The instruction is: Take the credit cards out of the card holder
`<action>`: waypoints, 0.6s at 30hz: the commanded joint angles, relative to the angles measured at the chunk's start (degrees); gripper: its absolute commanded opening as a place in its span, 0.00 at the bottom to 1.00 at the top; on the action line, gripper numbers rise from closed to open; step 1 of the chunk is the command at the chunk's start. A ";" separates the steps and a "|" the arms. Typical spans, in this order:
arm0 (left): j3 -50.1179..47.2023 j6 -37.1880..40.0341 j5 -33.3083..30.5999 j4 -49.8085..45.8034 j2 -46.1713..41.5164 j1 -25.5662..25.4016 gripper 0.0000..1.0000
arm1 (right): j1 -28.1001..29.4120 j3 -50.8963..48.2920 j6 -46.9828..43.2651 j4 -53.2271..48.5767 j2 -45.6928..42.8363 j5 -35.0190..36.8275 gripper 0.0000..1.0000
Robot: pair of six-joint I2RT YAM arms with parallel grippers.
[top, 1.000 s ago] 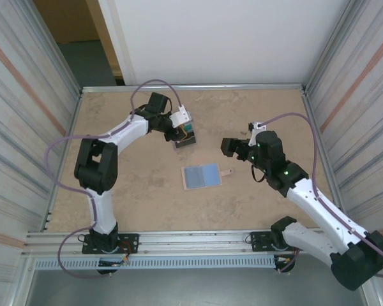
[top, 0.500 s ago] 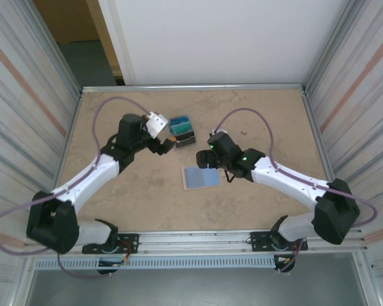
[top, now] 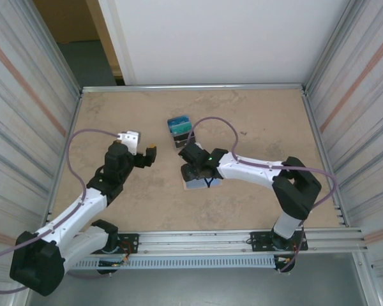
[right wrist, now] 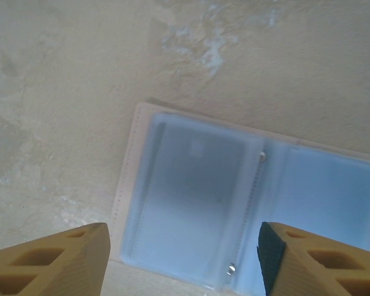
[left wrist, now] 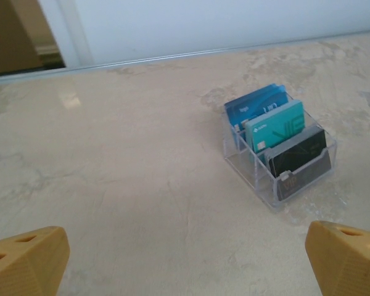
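**Over the open wallet, cards parked in the tray**

My right gripper (right wrist: 182,228) hangs right above the wallet (right wrist: 197,197), jaws partly apart and nothing clamped between them. The wallet lies flat and spread open, its pale-blue lining up. My left finger (right wrist: 49,262) sits outside the wallet's left edge, over bare table. My right finger (right wrist: 320,262) is over the wallet, just right of the middle fold. Whether either tip touches the lining, I cannot tell. The wallet's tan border runs clean down the left side, with a free strip of table beyond it and past the far edge.

My left gripper (left wrist: 186,229) is spread wide and holds nothing. It is high over the table (top: 262,115), well apart from everything. Ahead and to the right stands the clear tray (left wrist: 308,176), upright on the table, with the cards (left wrist: 274,126) on edge in its slots: blue at the back, teal in the middle, dark in front. There is plenty of bare surface between my fingers and the tray.

From above, the tray (top: 180,131) stands just beyond the right gripper, toward the back rim (top: 191,87). The table's left and right thirds are free out to the side walls.
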 commanded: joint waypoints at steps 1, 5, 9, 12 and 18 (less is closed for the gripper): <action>-2.08 -6.86 -1.92 2.18 -2.36 1.18 0.99 | 0.61 3.03 -0.23 -3.10 2.85 -0.46 0.63; -3.20 -9.53 -2.05 1.58 -2.81 1.36 0.99 | 0.52 4.55 -0.41 -4.50 5.87 0.85 0.63; -4.03 -12.45 -1.89 1.72 -2.42 1.47 0.99 | 0.58 5.21 -0.62 -4.88 8.25 1.08 0.63; -4.43 -13.04 -1.09 2.38 -1.95 1.47 0.99 | 0.61 5.63 -0.69 -4.89 9.60 0.88 0.63; -3.91 -13.00 -0.77 2.03 -1.07 1.47 0.99 | 0.55 5.54 -0.85 -4.79 10.67 0.93 0.64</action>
